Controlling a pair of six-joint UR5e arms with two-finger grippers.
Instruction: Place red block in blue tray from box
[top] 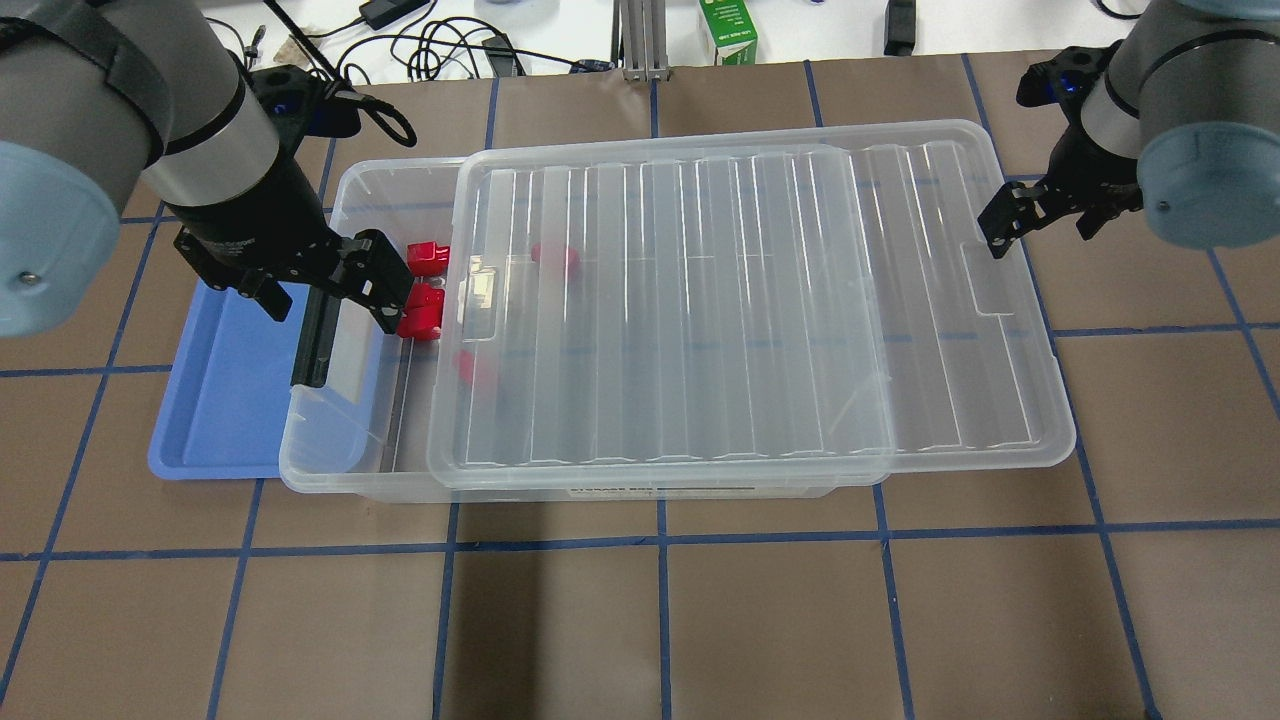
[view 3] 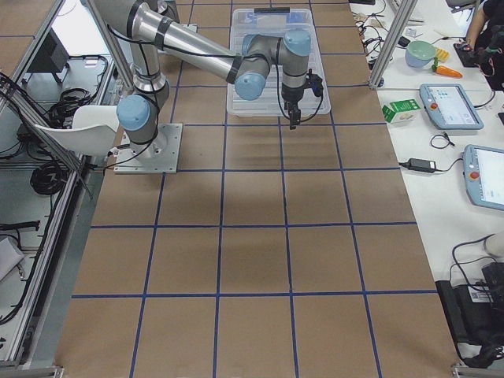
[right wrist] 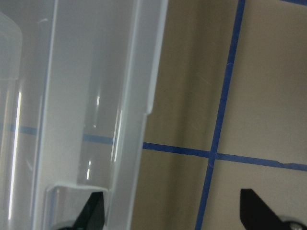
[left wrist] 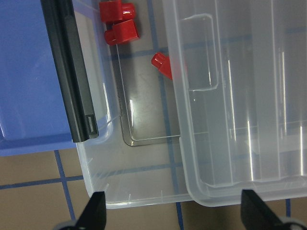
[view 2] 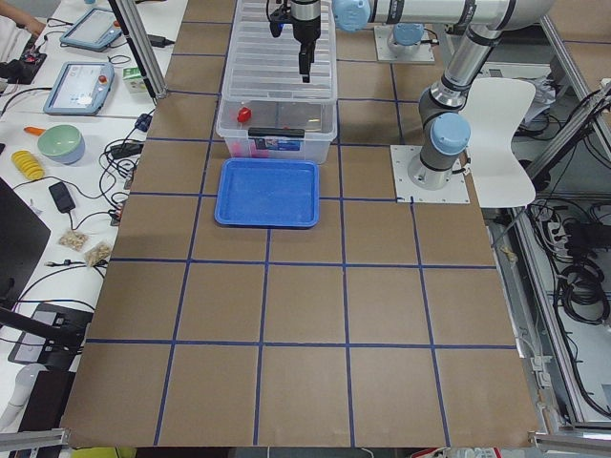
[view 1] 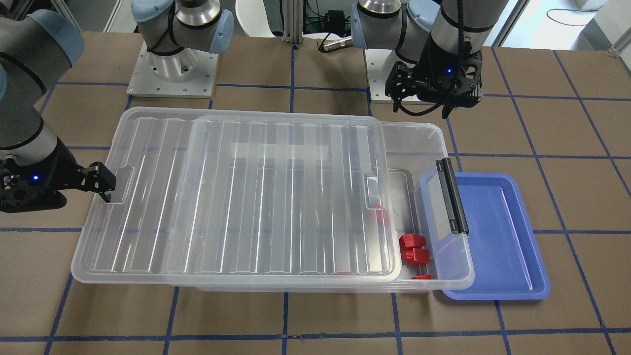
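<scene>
The clear box (view 1: 429, 129) lies across the table, its ribbed lid (view 1: 246, 197) slid toward my right, so the end by the black latch bar (view 1: 453, 197) is uncovered. Three red blocks (view 1: 411, 240) lie in that open end, also in the left wrist view (left wrist: 122, 32); others show faintly under the lid (top: 555, 257). The blue tray (view 1: 498, 236) sits beside the latch end, empty. My left gripper (top: 330, 305) hangs open and empty above the open end. My right gripper (top: 1040, 225) is open at the lid's far short edge, holding nothing.
The box partly overlaps the tray's edge (top: 220, 390). A green carton (top: 727, 30) and cables lie beyond the table's far edge. Brown table surface with blue tape lines (top: 660, 540) surrounds the box.
</scene>
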